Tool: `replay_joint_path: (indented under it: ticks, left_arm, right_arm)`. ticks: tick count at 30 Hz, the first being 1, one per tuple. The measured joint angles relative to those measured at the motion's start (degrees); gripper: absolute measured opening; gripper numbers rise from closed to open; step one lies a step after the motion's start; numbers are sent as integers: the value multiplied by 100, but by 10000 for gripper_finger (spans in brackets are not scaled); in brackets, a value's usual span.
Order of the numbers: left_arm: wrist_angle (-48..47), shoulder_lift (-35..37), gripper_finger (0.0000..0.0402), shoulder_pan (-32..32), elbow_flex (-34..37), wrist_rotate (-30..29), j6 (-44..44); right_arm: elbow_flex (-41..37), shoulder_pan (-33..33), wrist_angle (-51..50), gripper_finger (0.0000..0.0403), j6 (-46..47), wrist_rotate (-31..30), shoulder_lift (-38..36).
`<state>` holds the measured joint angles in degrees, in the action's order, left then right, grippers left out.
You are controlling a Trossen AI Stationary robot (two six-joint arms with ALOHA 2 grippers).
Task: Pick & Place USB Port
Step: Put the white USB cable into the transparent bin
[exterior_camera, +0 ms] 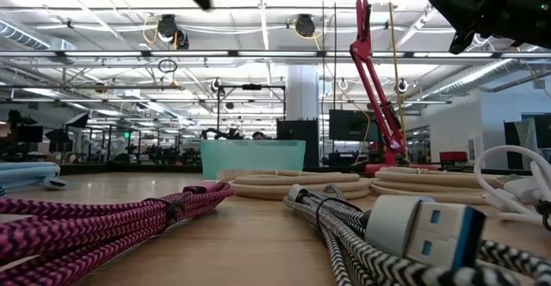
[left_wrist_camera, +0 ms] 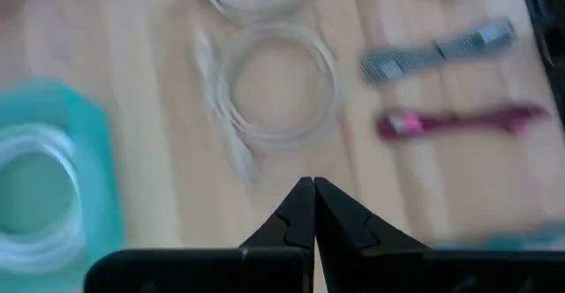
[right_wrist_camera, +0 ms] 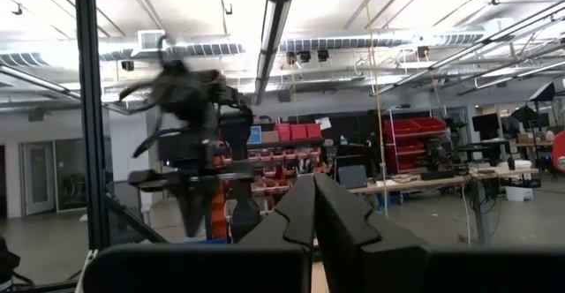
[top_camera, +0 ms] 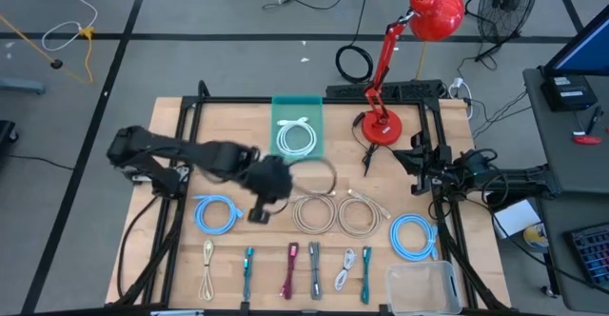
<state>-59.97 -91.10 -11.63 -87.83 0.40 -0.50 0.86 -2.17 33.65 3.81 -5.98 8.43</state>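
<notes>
Overhead, the left gripper [top_camera: 263, 213] hangs pinched shut and empty above the row of USB cables [top_camera: 303, 270] – each lying lengthwise toward the near edge, nearer this arm; wrist-on, its fingers [left_wrist_camera: 300, 214] meet, while the right gripper [top_camera: 422, 168] – likewise closed – waits aside.

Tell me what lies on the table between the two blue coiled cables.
In the high view, two beige coiled cables lie side by side between the left blue cable and the right blue cable; the left claw hovers near the left one.
</notes>
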Motion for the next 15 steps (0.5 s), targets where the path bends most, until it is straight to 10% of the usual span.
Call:
replay_joint_path:
  ticks: [15]
  left_arm:
    - [-1237,74,7,-2358,208,-2177,-3192]
  right_arm:
    - [0,0,231,4,-542,-19,2]
